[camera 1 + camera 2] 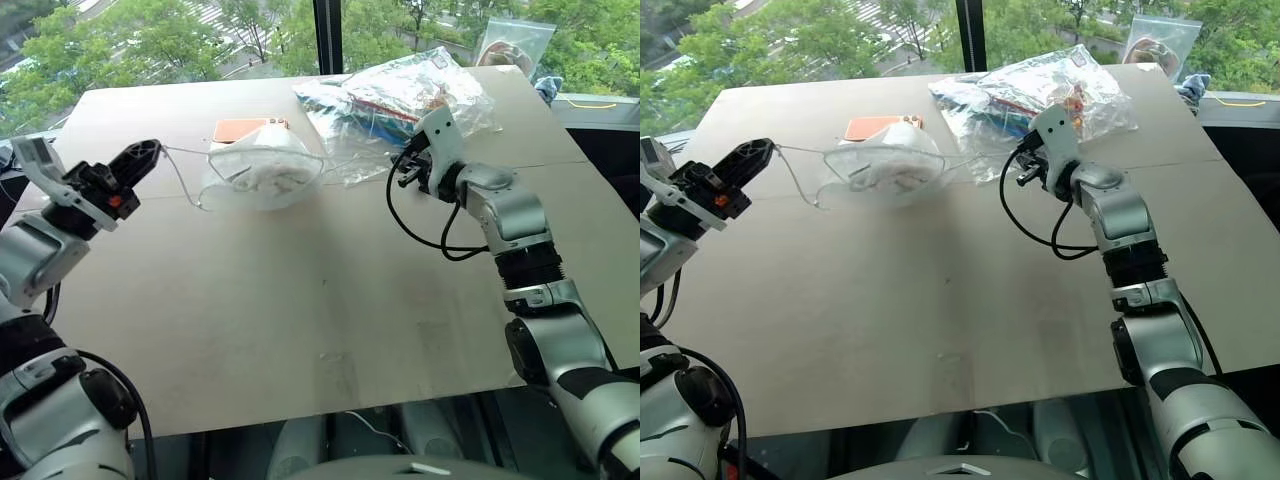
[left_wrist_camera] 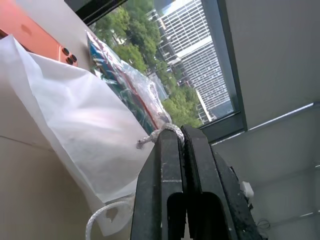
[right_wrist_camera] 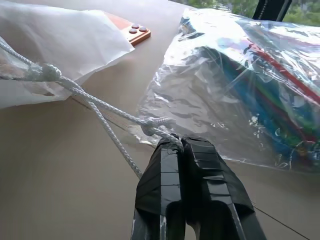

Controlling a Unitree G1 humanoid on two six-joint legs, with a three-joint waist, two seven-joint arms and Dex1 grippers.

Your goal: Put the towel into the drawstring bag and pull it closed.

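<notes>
Head cams: drawstring bag (image 1: 262, 175) sits on the table (image 1: 300, 330) w/ the towel (image 1: 272, 180) inside, just in front of an orange phone (image 1: 240, 128). Left gripper (image 1: 143, 158) and right gripper (image 1: 404, 172) are out on opposite sides of it, cords (image 1: 180, 170) strung between.

Left wrist: fingers (image 2: 165, 170) clamped on a cord end, bag right behind.

Right wrist: right gripper pinched tight on the other cord's knot (image 3: 157, 123), clear plastic bag (image 3: 240, 95) of colourful stuff beside it.
</notes>
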